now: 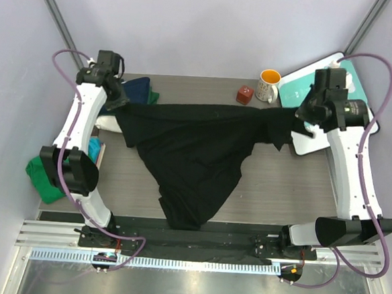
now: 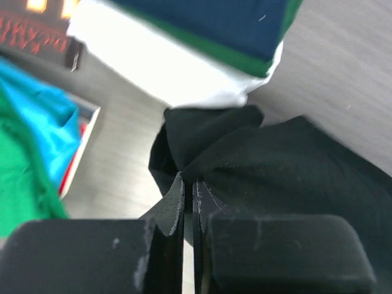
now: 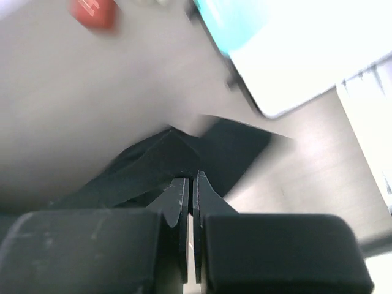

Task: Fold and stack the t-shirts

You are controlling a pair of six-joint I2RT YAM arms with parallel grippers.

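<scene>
Left tool (image 2: 188,184) and right tool (image 3: 191,182) are each pinched tight on an edge of the black t-shirt (image 1: 196,150). It is stretched across the far surface (image 1: 281,186), its middle sagging toward the near edge.

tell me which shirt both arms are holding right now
The black shirt, pinched at each end by the left tool and right tool and stretched between them. The green shirt and navy shirt lie unheld on the left.
</scene>
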